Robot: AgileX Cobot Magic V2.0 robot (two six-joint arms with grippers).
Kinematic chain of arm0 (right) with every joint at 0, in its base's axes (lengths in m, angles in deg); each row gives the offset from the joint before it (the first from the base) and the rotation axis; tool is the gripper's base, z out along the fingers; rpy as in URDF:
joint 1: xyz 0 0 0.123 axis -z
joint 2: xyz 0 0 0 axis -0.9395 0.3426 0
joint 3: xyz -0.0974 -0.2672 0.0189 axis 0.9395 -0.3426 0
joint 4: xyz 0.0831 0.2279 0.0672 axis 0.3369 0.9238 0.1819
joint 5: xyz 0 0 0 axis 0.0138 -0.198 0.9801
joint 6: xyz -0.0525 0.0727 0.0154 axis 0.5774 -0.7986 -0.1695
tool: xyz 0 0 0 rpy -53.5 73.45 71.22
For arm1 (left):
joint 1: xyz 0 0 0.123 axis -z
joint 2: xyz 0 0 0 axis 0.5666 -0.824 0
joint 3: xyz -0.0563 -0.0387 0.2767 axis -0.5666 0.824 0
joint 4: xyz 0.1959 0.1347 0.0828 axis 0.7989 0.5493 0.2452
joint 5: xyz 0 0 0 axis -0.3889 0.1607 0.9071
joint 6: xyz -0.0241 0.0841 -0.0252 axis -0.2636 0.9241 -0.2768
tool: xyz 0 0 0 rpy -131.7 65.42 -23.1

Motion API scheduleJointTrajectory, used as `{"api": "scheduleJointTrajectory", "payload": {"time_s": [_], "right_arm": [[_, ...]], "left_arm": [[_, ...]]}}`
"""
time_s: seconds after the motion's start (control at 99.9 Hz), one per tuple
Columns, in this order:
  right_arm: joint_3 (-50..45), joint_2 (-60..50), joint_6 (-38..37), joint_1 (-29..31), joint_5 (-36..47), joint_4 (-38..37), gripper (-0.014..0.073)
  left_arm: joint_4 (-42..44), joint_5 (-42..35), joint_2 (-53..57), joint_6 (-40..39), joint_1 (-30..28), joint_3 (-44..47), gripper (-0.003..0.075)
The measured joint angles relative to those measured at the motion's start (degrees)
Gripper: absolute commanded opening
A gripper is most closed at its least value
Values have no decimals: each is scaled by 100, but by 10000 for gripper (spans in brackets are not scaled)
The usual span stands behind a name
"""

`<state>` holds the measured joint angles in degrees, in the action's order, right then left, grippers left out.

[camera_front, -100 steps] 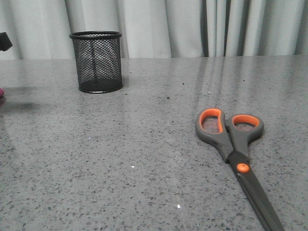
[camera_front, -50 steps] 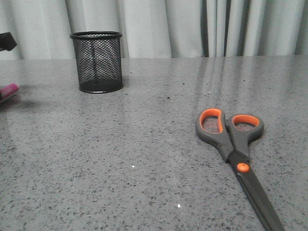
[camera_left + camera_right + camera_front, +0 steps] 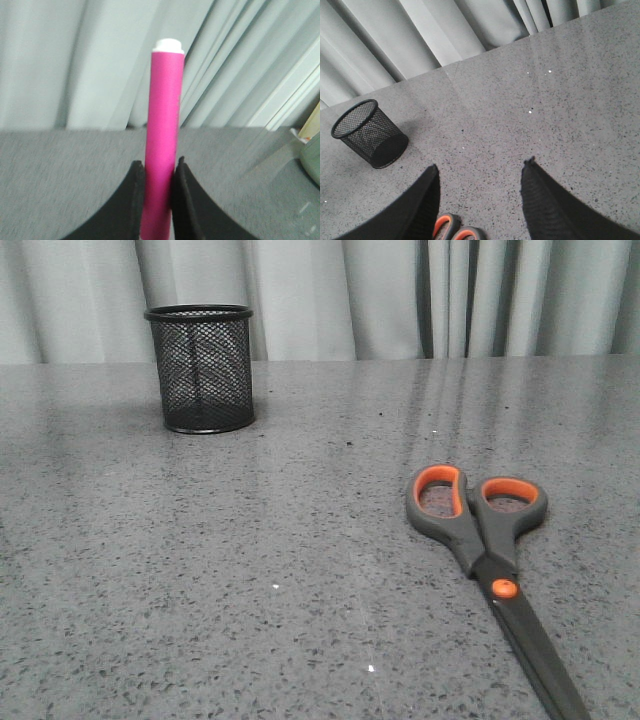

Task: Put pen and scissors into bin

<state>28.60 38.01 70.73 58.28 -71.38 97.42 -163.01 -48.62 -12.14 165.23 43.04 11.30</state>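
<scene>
While clamped, pen (image 3: 162,135) – unmarked, scissors (image 3: 487,560) likewise

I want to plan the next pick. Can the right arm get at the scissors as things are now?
Probably yes. The right gripper is open and hangs above the scissors, whose orange loops show between its fingers. The scissors lie flat with nothing on or beside them; the bin stands far off.

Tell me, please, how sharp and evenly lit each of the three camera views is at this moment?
Front view: sharp and evenly lit, with pale streaks of glare on the table and only a faint shadow beside the bin. Left wrist view: soft overall, the curtain and the pen slightly blurred. Right wrist view: the tabletop is clear, while the near fingers look dark and soft-edged above the scissors.
</scene>
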Motion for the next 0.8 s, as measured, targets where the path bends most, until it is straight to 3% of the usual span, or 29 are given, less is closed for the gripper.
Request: {"api": "scheduleJointTrajectory", "payload": {"time_s": [0.16, 0.68, 0.74, 0.801], "right_arm": [[0, 171, 0, 0, 10, 0, 323], [0, 208, 0, 0, 30, 0, 318], [0, 208, 0, 0, 30, 0, 318], [0, 208, 0, 0, 30, 0, 318]], "left_arm": [[-780, -221, -405, 1160, 422, 0, -19], [-884, -7, -1611, 2081, 518, -11, -18], [-894, 3, -1611, 2272, 518, -35, 6], [-896, 14, -1611, 2359, 518, -45, 90]]}}
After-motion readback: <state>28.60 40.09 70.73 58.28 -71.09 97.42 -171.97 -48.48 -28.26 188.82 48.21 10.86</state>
